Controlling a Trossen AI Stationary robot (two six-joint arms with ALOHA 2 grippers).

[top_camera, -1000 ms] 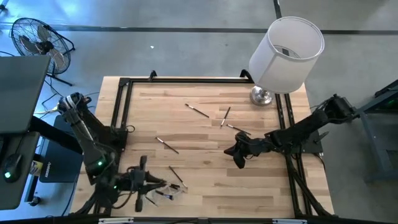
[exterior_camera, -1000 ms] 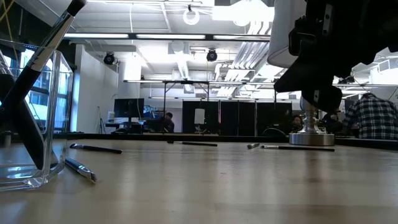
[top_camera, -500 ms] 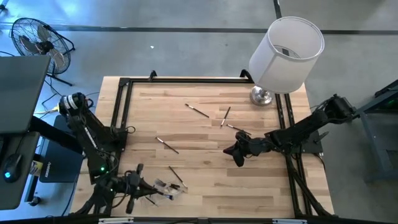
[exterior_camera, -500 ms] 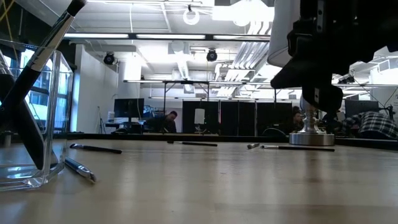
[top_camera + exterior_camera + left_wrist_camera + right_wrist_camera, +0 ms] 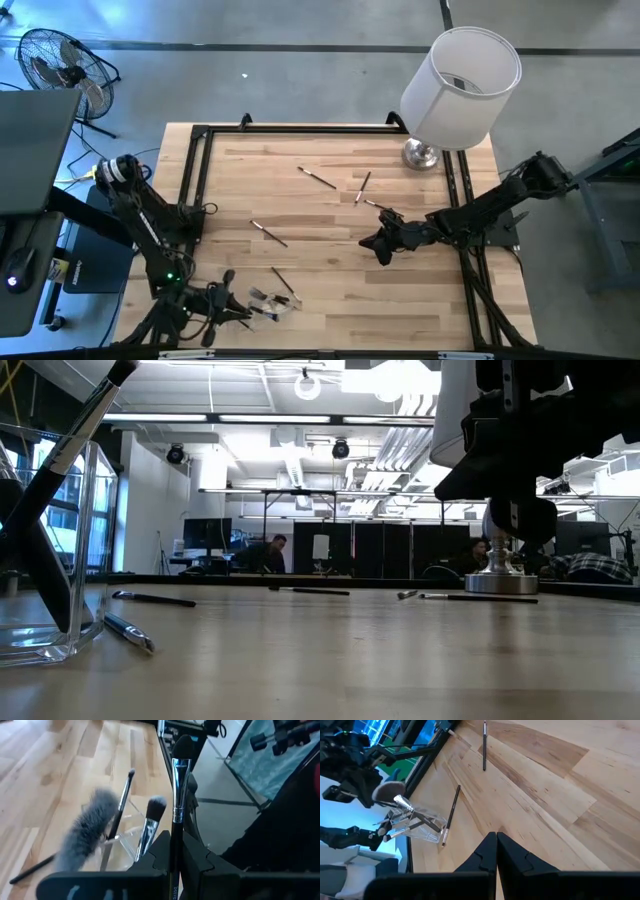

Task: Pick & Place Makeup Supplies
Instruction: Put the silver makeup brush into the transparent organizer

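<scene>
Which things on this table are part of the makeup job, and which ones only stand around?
Part of the job:
- brush held in the left gripper
- clear holder with brushes in it
- loose brushes on the table, e.g.
- right gripper, shut and empty above the table

Only standing around:
- lamp
- fan beside the table

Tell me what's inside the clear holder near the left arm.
The clear holder holds a fluffy grey brush, a thin dark brush and a pale-tipped brush. The left gripper clamps another brush in front. The holder's bottom is hidden.
</scene>
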